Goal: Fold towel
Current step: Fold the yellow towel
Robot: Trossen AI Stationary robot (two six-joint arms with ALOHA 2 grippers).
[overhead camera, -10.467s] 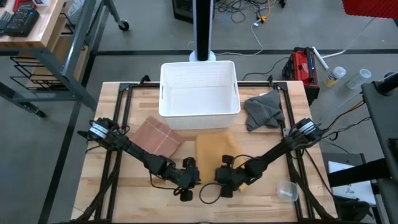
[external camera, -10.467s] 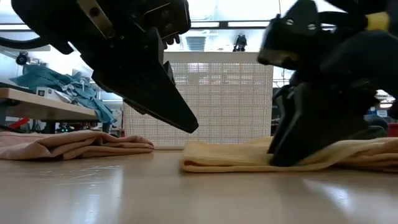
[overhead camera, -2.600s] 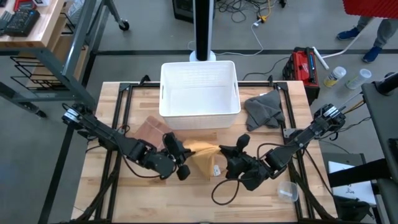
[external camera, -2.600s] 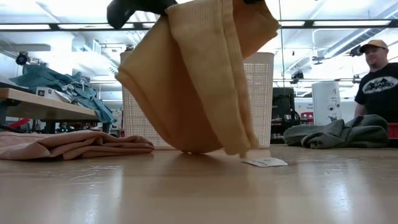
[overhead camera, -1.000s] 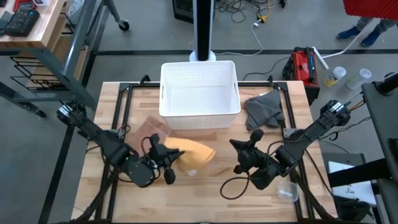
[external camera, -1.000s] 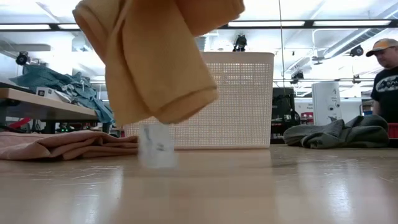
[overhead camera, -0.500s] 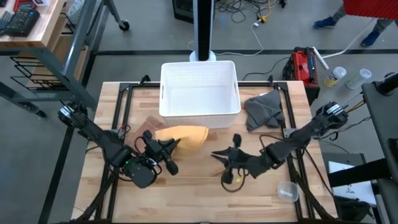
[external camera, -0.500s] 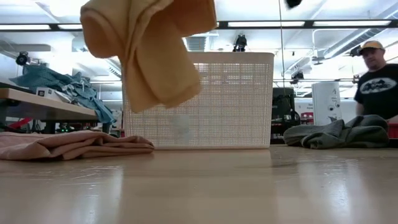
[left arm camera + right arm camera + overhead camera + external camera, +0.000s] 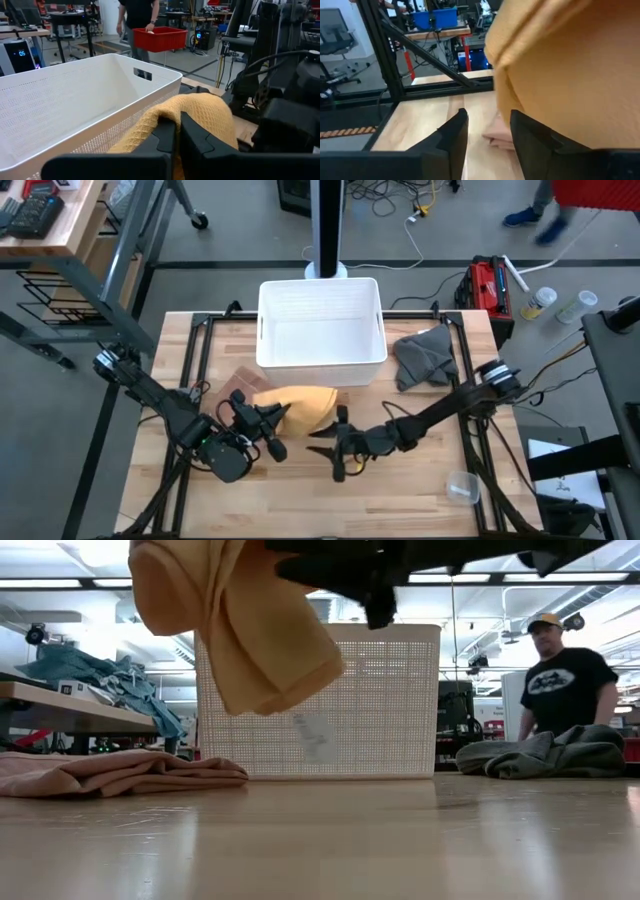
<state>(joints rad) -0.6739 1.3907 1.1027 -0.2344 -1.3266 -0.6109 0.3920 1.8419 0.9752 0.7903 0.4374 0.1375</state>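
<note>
Yellow towel: bunched and hanging in the air above the table, just in front of the basket; in the low view its lowest fold is well clear of the wood.

Left gripper: at the towel's left end, fingers pinched together on the cloth, carrying the whole weight.

Right gripper: just beside the towel's front edge, its two fingers spread apart with nothing between them; the towel fills the space ahead of it in its wrist view.

White basket: perforated walls, standing at the back middle of the table.

Pink cloth: lying flat on the table to the left, partly under the towel.

Grey cloth: crumpled heap at the right, next to the basket.

Small clear cup: near the front right corner.

Person: dark shirt and cap, standing beyond the table on the right in the low view.
</note>
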